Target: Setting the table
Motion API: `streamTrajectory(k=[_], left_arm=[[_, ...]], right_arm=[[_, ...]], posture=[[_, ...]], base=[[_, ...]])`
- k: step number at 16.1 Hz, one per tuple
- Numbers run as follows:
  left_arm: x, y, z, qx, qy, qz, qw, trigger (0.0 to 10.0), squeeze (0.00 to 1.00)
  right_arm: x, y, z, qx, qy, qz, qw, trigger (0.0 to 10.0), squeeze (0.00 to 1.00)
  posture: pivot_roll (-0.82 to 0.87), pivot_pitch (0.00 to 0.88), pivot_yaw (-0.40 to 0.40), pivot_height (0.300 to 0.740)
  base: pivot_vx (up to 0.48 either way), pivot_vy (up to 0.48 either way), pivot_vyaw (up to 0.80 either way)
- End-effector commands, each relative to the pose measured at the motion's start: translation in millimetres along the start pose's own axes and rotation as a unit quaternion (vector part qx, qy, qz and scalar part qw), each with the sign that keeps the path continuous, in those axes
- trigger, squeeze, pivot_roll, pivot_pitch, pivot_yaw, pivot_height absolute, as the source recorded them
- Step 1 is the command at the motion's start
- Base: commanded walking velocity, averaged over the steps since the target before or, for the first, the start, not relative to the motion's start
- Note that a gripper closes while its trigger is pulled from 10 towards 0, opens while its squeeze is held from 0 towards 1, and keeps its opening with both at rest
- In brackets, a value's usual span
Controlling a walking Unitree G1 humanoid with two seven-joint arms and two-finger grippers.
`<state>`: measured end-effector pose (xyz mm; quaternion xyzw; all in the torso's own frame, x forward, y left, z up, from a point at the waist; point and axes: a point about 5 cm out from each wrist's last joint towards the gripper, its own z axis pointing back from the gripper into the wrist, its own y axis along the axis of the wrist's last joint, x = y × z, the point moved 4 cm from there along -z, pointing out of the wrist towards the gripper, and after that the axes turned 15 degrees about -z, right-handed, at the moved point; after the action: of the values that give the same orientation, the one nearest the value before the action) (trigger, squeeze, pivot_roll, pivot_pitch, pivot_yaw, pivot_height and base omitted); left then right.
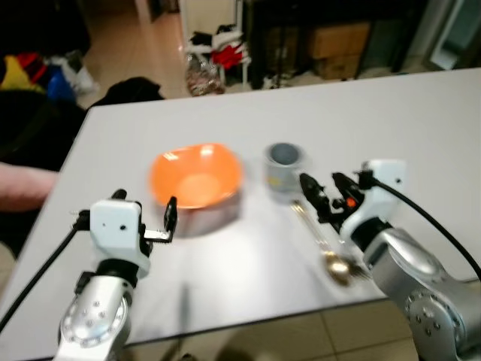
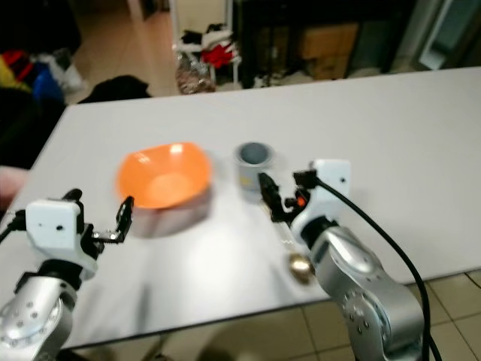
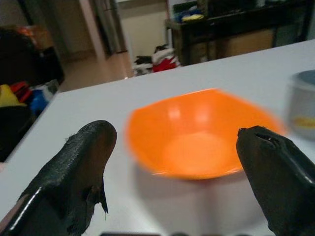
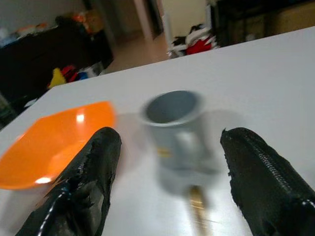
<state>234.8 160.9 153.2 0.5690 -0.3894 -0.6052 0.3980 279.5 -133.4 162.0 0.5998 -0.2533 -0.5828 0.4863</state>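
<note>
On the white table (image 1: 421,113) an orange bowl (image 1: 197,177) sits left of a small grey cup (image 1: 284,162). A gold spoon (image 1: 337,267) lies in front of the cup, its handle pointing toward it. My left gripper (image 1: 145,207) hovers open just short of the bowl's near rim, which the left wrist view shows between the fingers (image 3: 74,182). My right gripper (image 1: 327,189) is open above the spoon handle, aimed at the cup (image 4: 173,118); the handle (image 4: 198,204) lies well below its fingertips. Neither gripper holds anything. The frames are somewhat blurred.
The table's front edge (image 1: 248,320) runs close under my arms, over tiled floor. A person's arm (image 1: 22,188) rests at the left edge. Beyond the far edge are clothes (image 1: 222,49), bags and dark shelving with cardboard boxes (image 1: 338,41).
</note>
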Motion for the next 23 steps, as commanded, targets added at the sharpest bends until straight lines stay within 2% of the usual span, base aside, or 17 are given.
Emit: streamTrajectory(k=[1,5,10,13,16,18,20,23], left_arm=[[-0.1,4,-2.2,0.011,0.003,-0.020,1.000,10.0,0.00],[-8.3,-1,-0.8,0.000,0.030,-0.015,0.999,10.0,0.00],[-3.9,-1,2.7,0.001,0.024,-0.018,1.000,10.0,0.00],[-3.8,-6,7.0,-0.006,0.026,-0.018,0.999,10.0,0.00],[-5.1,-14,8.7,-0.015,0.028,-0.027,0.999,10.0,0.00],[-9.3,-13,8.5,-0.010,0.036,-0.023,0.999,10.0,0.00],[-6.7,-14,9.4,-0.008,0.020,-0.043,0.999,10.0,0.00],[-5.1,-13,11.4,-0.008,0.019,-0.032,0.999,10.0,0.00]], right_arm=[[-1.1,-12,-3.3,-0.012,0.014,0.037,0.999,10.0,0.00],[-8.4,-11,-3.8,0.012,0.048,0.044,0.998,10.0,0.00],[-15.4,-25,-4.3,-0.005,0.088,0.063,0.994,10.0,0.00],[-10.6,-27,-1.8,0.002,0.081,0.061,0.995,10.0,0.00],[1.4,-31,2.2,0.003,0.057,0.064,0.996,10.0,0.00],[7.1,-32,4.0,0.003,0.052,0.071,0.996,10.0,0.00],[3.2,-34,4.7,-0.002,0.068,0.055,0.996,10.0,0.00],[-2.3,-38,6.1,-0.014,0.097,0.056,0.994,10.0,0.00]], posture=[[-0.07,0.000,0.085,0.740],[-0.07,0.000,0.076,0.740],[-0.05,0.000,0.059,0.740],[-0.05,0.000,0.059,0.740],[-0.05,0.000,0.065,0.740],[-0.05,0.000,0.071,0.740],[-0.05,0.000,0.071,0.740],[-0.05,0.000,0.070,0.740]], base=[[0.000,-0.480,0.00],[0.000,-0.480,0.00],[0.000,-0.480,0.00],[0.000,-0.480,0.00],[0.000,-0.480,0.00],[0.000,-0.208,0.80],[0.000,0.000,0.80],[0.000,0.000,0.80]])
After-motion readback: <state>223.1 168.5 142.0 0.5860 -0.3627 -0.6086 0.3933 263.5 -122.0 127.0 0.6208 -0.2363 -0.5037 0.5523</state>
